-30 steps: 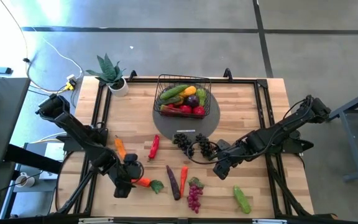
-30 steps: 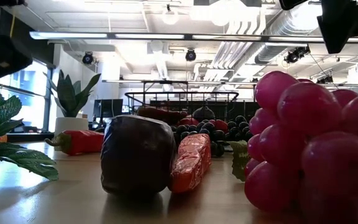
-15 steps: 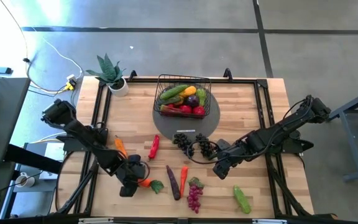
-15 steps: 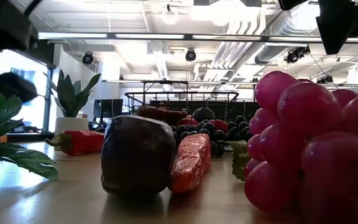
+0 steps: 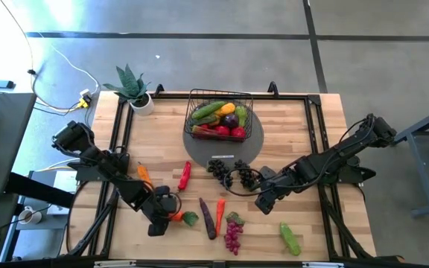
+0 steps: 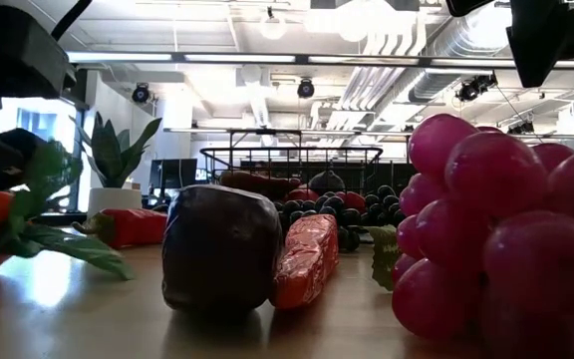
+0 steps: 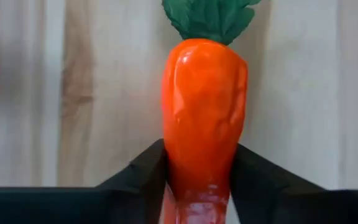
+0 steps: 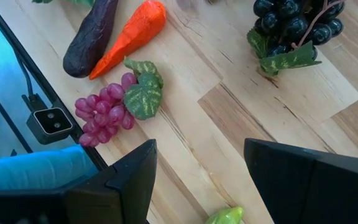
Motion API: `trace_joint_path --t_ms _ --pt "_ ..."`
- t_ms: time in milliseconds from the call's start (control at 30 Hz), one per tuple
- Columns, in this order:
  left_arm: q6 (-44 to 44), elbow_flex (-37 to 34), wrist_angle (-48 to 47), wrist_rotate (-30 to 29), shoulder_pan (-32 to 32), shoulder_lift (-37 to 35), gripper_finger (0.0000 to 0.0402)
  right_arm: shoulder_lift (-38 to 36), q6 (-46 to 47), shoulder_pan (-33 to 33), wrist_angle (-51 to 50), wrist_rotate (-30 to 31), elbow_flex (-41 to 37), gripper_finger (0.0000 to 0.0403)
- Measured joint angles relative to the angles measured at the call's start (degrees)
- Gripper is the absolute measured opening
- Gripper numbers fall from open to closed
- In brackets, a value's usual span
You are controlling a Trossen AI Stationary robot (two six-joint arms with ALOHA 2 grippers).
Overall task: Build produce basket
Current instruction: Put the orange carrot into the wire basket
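The black wire basket (image 5: 220,115) stands on a grey disc at the table's far middle and holds mixed produce. An orange carrot (image 5: 177,217) with green leaves (image 5: 190,219) lies near the front left; my left gripper (image 5: 167,217) is shut on it, as the left wrist view (image 7: 197,177) shows. My right gripper (image 5: 263,201) hangs open above the table's right middle, with nothing between its fingers (image 8: 201,155). Loose produce lies between the arms. My left gripper pinches the carrot's orange body (image 7: 197,162) between its two fingers (image 7: 143,171), on the half away from the leaves. The fingers slant down from the table's left side, and the carrot points away from them. Its leaf tips (image 6: 108,264) touch the table.
On the table lie a red pepper (image 5: 185,176), an orange vegetable (image 5: 144,176), black grapes (image 5: 226,171), an eggplant (image 5: 208,218), a second carrot (image 5: 220,211), purple grapes (image 5: 233,234) and a green cucumber (image 5: 290,238). A potted plant (image 5: 132,88) stands far left.
My left gripper has come down toward the table's near left onto the leafy carrot and has shut on it. In the low view the carrot's leaves have shifted to the right.
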Motion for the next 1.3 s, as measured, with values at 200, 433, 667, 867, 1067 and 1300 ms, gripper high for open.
trace_joint_path --t_ms 200,433,667,867,1067,1300 --pt "0.01 0.04 3.67 -0.46 1.21 -0.71 0.0083 0.00 0.00 0.00 0.04 0.00 0.00 0.0225" --pt "0.28 0.00 5.76 -3.99 5.66 -4.59 0.0097 0.00 -0.15 0.00 -0.02 0.00 0.00 0.0225" --pt "4.72 0.00 6.51 -7.80 12.37 -11.01 0.0095 0.00 -0.60 0.00 0.00 0.00 0.00 0.0225" --pt "9.42 0.02 6.77 -10.39 19.35 -16.62 0.0097 0.00 -0.62 0.00 0.02 0.02 0.00 0.0225" --pt "13.58 0.02 9.52 -14.30 28.03 -21.42 0.0097 0.00 -0.62 -0.01 -0.12 3.22 0.00 0.0225" --pt "20.15 0.02 20.91 -13.57 39.44 -23.72 0.0097 0.00 -0.60 -1.50 -0.18 7.72 0.00 0.0225"
